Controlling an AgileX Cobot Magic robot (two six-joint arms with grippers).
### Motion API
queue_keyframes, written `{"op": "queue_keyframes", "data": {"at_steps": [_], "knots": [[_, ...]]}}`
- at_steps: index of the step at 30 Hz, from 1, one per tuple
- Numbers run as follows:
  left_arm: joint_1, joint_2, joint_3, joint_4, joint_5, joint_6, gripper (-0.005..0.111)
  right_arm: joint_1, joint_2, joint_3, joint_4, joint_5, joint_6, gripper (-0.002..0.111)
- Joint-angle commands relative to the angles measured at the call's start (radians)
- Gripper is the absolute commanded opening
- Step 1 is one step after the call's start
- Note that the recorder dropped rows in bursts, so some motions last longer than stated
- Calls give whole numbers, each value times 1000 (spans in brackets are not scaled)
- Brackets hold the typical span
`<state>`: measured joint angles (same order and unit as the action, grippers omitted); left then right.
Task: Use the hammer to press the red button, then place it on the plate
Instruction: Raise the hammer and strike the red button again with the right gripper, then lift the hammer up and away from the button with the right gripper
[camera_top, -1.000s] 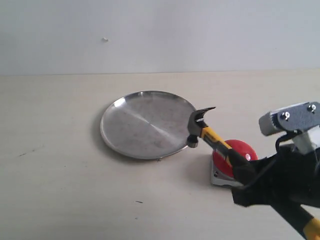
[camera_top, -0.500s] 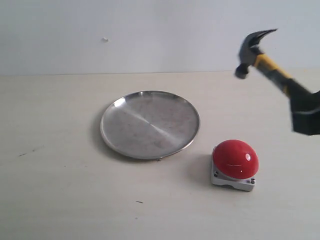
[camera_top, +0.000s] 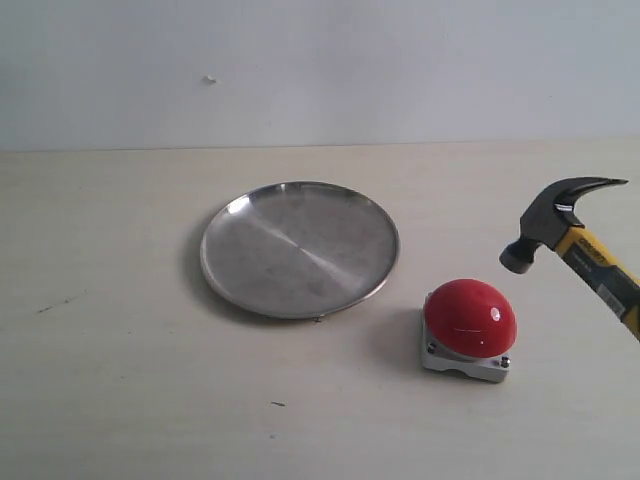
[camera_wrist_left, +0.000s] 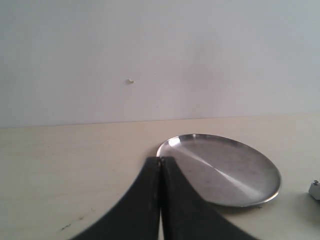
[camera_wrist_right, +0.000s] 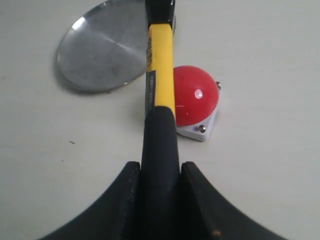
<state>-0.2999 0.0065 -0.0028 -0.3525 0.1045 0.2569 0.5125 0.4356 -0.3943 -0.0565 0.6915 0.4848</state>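
The hammer (camera_top: 575, 240) hangs in the air at the right of the exterior view, its dark head above and to the right of the red button (camera_top: 469, 315). My right gripper (camera_wrist_right: 160, 167) is shut on the hammer's black handle (camera_wrist_right: 160, 145); the gripper itself is out of the exterior view. The red button (camera_wrist_right: 195, 95) sits on its grey base just beside the yellow shaft. The steel plate (camera_top: 300, 248) lies empty left of the button. My left gripper (camera_wrist_left: 160, 161) is shut on nothing, well short of the plate (camera_wrist_left: 222, 170).
A pale wall stands behind the light table (camera_top: 120, 380). A small dark mark (camera_top: 277, 404) lies on the table in front of the plate.
The hammer went from beside the button by the plate up high to the right, then came part of the way down again. The right gripper left the exterior view.
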Motion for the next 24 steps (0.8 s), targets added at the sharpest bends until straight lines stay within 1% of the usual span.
{"op": "queue_keyframes", "data": {"at_steps": [1, 3, 4, 6, 12, 17, 21, 24], "knots": [[1, -7, 3, 4, -2, -3, 0, -1, 62, 74, -12, -281, 18, 0], [1, -7, 3, 4, -2, -3, 0, -1, 140, 141, -22, -420, 16, 0], [1, -7, 3, 4, -2, -3, 0, -1, 172, 151, -51, -441, 16, 0], [1, -7, 3, 4, -2, -3, 0, -1, 213, 159, -107, -449, 16, 0], [1, -7, 3, 4, -2, -3, 0, -1, 216, 143, -149, -473, 16, 0], [1, -7, 3, 4, -2, -3, 0, -1, 216, 23, -164, -376, 14, 0], [1, -7, 3, 4, -2, -3, 0, -1, 216, -112, -164, -269, -43, 0], [1, -7, 3, 4, -2, -3, 0, -1, 216, -165, -164, -211, -57, 0]]}}
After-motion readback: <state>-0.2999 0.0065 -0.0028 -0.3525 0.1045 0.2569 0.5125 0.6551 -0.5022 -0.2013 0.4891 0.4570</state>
